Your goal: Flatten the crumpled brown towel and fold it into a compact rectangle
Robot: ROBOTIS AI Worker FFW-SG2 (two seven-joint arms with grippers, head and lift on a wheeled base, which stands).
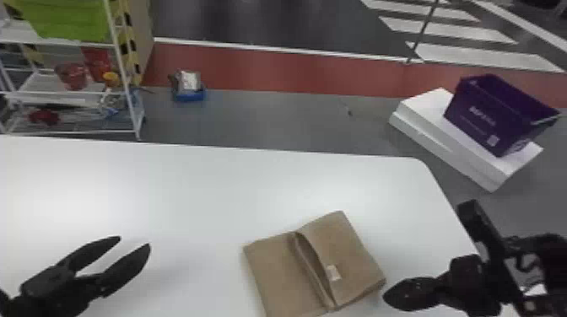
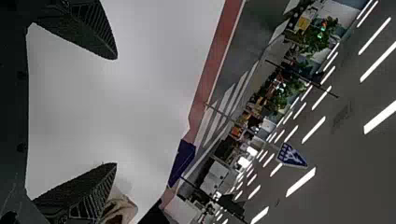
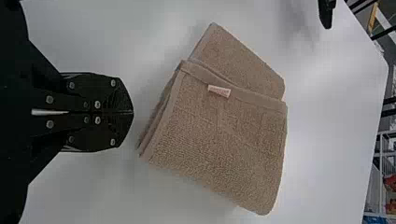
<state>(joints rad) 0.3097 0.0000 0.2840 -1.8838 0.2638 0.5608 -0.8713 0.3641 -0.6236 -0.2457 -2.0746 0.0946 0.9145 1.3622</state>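
The brown towel (image 1: 354, 248) lies folded on the white table, right of centre in the head view, its right part lapping over with a raised edge along the middle and a small pale tag. My left gripper (image 1: 136, 241) stands open over the table at the left, well apart from the towel. My right gripper (image 1: 386, 294) is shut beside the towel's right corner, holding nothing. In the left wrist view the left gripper (image 2: 116, 111) has its fingers wide apart. The right wrist view has the towel (image 3: 219, 135) just beyond the shut right gripper (image 3: 132, 112).
The white table (image 1: 168, 181) reaches to the left, its right edge running under the right arm. Past it, a purple basket (image 1: 485, 118) sits on white blocks (image 1: 447, 143) on the floor. A white shelf rack (image 1: 130, 92) with a green bin (image 1: 67, 19) stands at the back left.
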